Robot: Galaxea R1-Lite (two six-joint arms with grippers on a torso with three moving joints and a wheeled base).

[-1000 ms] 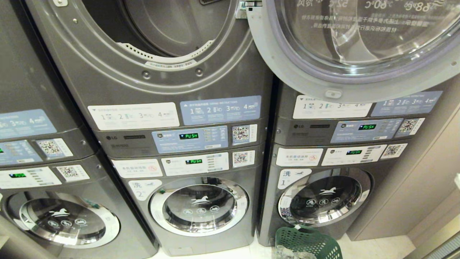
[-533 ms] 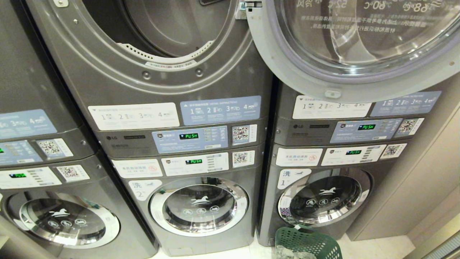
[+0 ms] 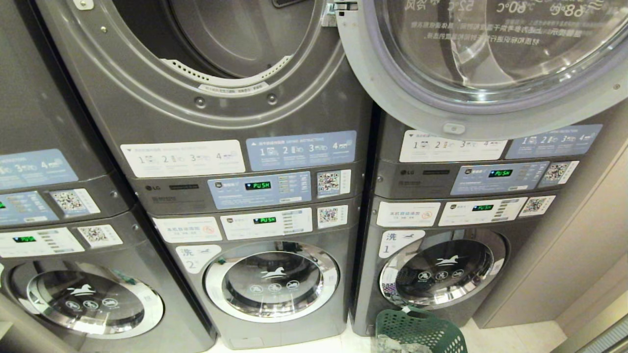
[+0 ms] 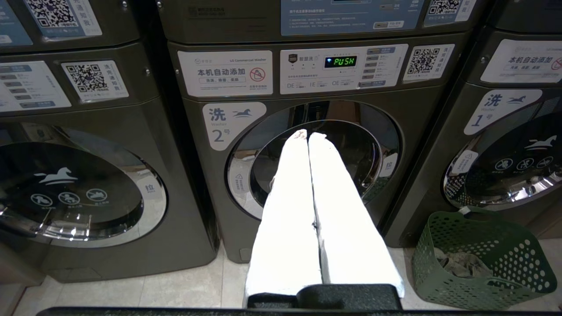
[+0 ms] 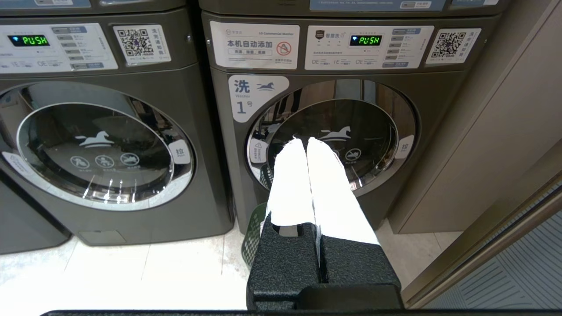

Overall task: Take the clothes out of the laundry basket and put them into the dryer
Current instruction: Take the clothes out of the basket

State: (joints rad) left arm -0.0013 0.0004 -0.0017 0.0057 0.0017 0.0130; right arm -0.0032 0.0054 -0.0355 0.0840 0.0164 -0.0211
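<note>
Basket on the floor, dryer door open

Green perforated laundry basket (image 4: 478, 259) on pale floor tiles (image 4: 167, 289), against the washer marked 1 (image 5: 333, 145); crumpled clothes (image 4: 461, 264) inside. Dryer (image 3: 221, 54) drum open, chrome-rimmed round glass door (image 3: 490, 63) swung right. Left hand (image 4: 308, 137) closed, empty. Right hand (image 5: 303, 141) closed, empty.

I see the laundry basket (image 4: 478, 259), small, green, round-holed walls, upright on the pale floor just in front of the stack marked 1, right of the washer marked 2. Clothes (image 4: 461, 265) still in it: a crumpled grey-blue heap low at the bottom; in my head view only a pale scrap shows at the basket's edge. Dryer (image 3: 206, 63) above washer 2, dark grey; its round door (image 3: 490, 68) swung open to the right, white Chinese text on the glass, drum mouth clear.
</note>
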